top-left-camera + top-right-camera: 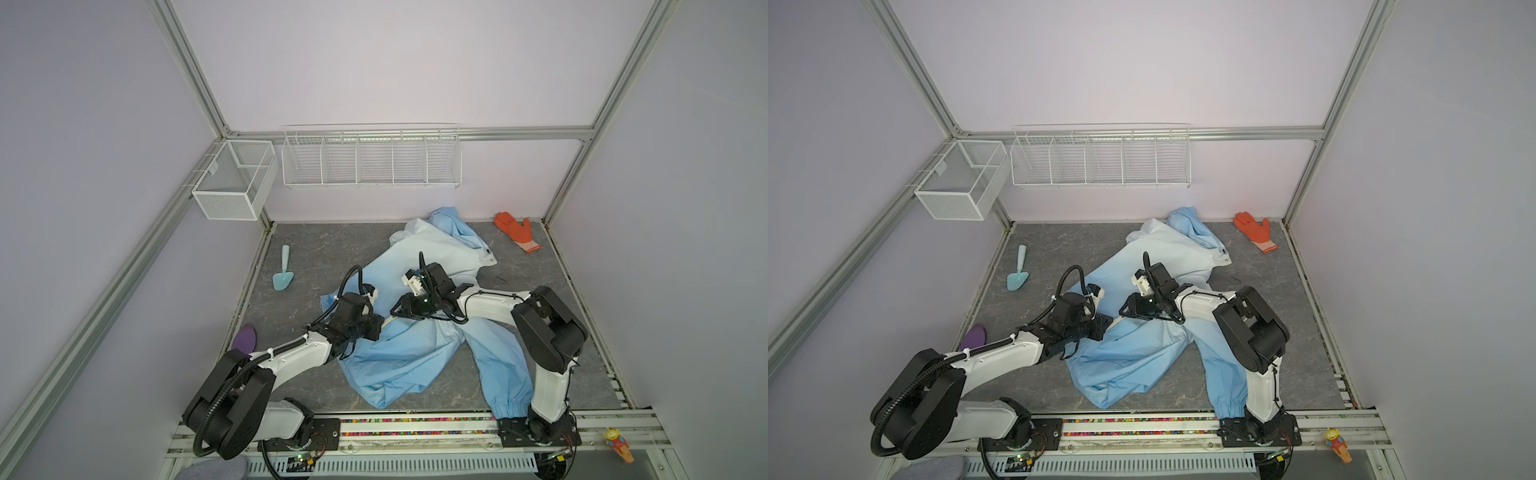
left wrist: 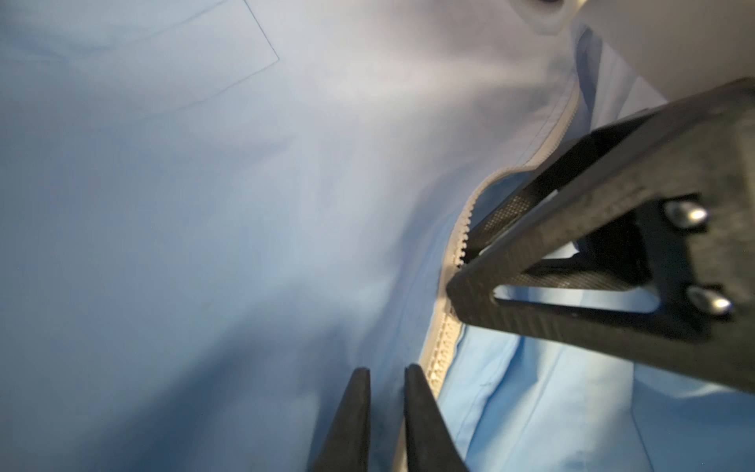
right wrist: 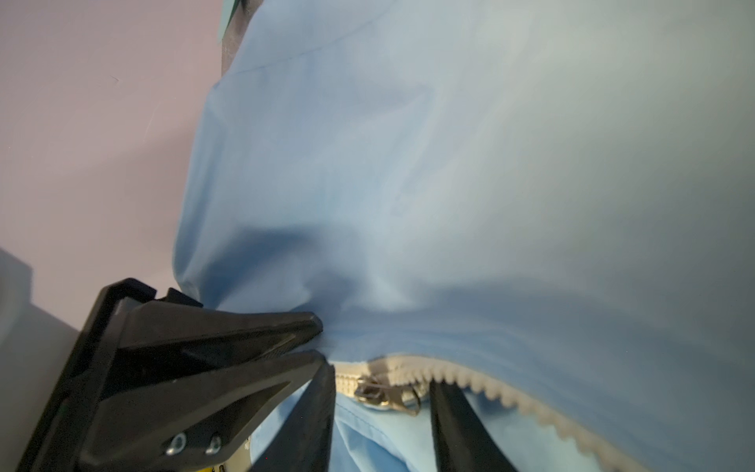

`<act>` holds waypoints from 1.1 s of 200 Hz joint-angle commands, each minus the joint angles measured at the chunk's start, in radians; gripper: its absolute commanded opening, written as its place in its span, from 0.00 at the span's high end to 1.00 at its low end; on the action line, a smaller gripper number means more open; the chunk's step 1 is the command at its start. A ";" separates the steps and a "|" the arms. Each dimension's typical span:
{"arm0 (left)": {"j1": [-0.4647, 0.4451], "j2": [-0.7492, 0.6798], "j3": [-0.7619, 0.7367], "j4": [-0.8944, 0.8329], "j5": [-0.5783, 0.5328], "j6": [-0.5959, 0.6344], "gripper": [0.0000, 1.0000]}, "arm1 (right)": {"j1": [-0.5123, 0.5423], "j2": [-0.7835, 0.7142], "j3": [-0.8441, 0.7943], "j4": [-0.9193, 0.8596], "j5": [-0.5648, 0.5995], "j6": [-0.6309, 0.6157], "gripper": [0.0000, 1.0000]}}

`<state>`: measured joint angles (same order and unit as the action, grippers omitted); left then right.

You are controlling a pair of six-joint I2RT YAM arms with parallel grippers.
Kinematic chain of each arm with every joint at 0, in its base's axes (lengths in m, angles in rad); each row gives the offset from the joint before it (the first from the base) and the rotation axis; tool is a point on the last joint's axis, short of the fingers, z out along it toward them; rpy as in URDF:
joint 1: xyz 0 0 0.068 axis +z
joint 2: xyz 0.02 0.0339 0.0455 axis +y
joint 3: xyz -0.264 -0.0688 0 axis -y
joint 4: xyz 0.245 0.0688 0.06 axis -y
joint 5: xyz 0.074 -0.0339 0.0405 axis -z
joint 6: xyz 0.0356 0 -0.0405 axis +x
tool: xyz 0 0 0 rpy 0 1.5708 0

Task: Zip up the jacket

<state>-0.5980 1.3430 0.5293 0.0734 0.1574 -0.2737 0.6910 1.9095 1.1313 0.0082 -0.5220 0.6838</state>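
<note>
Presently: jacket (image 1: 399, 357), crumpled mid-table, one cuff (image 1: 513, 405) nearest. Left gripper (image 2: 386, 367): closing on fabric beside zipper (image 2: 443, 347); should hold it taut. Right gripper (image 3: 384, 376): jaws apart, straddling slider (image 3: 384, 394); advised: close squarely, draw along teeth, away from left.

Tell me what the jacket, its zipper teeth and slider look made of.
The jacket looks like thin woven synthetic, matte, softly creased. Its zipper teeth are chunky and off-white, likely moulded plastic. The slider is shiny and silvery, seemingly metal.
</note>
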 commanded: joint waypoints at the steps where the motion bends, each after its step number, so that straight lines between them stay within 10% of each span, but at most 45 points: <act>1: -0.002 0.009 0.015 -0.022 -0.007 -0.002 0.84 | 0.008 -0.053 -0.004 -0.037 0.008 -0.016 0.59; 220: -0.001 0.029 0.017 0.002 0.015 -0.022 0.85 | 0.016 0.006 0.039 -0.083 0.002 -0.042 0.77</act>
<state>-0.5976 1.3590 0.5293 0.0772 0.1623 -0.2916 0.7025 1.8870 1.1450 -0.0444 -0.5205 0.6674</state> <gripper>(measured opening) 0.149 0.236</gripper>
